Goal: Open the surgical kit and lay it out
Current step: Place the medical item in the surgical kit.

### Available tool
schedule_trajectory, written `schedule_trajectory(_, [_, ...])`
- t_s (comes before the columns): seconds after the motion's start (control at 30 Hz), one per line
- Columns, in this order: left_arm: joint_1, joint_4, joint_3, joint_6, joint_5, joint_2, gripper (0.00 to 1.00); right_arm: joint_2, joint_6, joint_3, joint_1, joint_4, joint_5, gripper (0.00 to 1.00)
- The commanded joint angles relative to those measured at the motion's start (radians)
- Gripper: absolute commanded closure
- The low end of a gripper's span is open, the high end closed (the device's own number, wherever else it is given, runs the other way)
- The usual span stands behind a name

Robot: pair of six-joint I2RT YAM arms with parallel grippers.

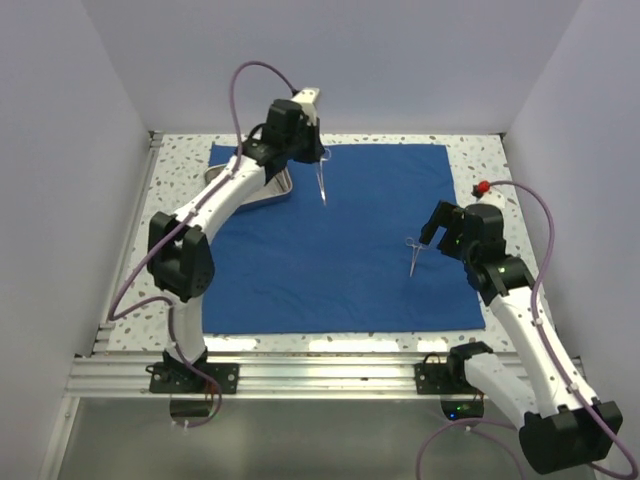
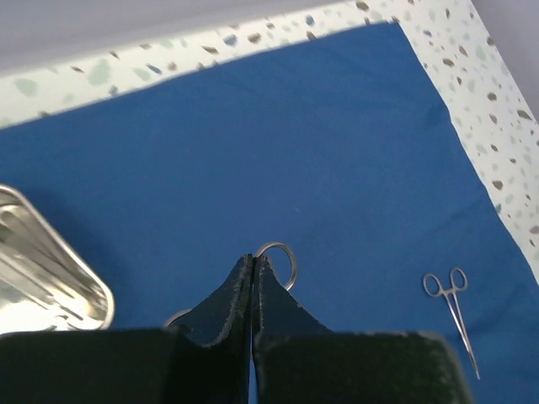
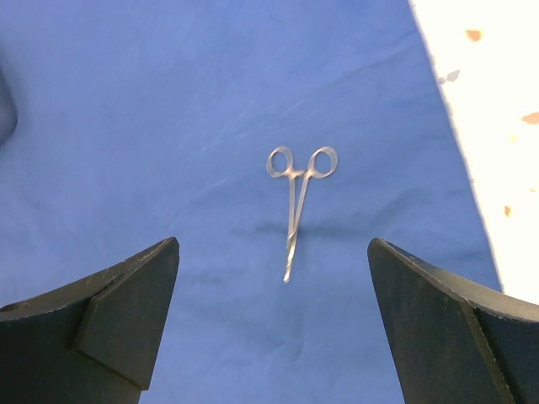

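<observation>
The royal-blue cloth [image 1: 330, 260] lies spread flat on the table. A shiny steel tray [image 1: 262, 186] sits on its far left corner and shows in the left wrist view too, tray [image 2: 50, 278]. My left gripper [image 1: 319, 160] is shut on a slim ring-handled instrument [image 1: 322, 186], which hangs tip down above the cloth; its ring handles [image 2: 285, 257] stick out beside the closed fingers [image 2: 278, 311]. A pair of ring-handled forceps [image 1: 412, 255] lies on the cloth at the right. My right gripper [image 3: 274, 244] stands open just behind the forceps [image 3: 295, 206], not touching them.
The speckled tabletop [image 1: 480, 165] borders the cloth at the back and right. White walls enclose the table on three sides. An aluminium rail [image 1: 320, 375] runs along the near edge. A red knob [image 1: 481, 187] sits by the right arm.
</observation>
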Motion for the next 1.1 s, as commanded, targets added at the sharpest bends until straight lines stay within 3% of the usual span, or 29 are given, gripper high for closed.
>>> schedule_trajectory(0.0, [-0.087, 0.100, -0.063, -0.063, 0.000, -0.065, 1.00, -0.059, 0.046, -0.014, 0.003, 0.005, 0.156, 0.01])
schedule_trajectory(0.2, [-0.240, 0.137, -0.108, -0.105, -0.058, -0.030, 1.00, -0.104, 0.052, -0.029, 0.003, 0.005, 0.212, 0.01])
schedule_trajectory(0.47, [-0.360, 0.214, -0.148, -0.191, -0.092, 0.050, 1.00, -0.091, 0.047, -0.025, 0.003, -0.007, 0.209, 0.01])
schedule_trajectory(1.07, [-0.452, 0.340, -0.131, -0.327, -0.112, 0.277, 1.00, -0.114, 0.043, -0.041, 0.003, -0.006, 0.206, 0.01])
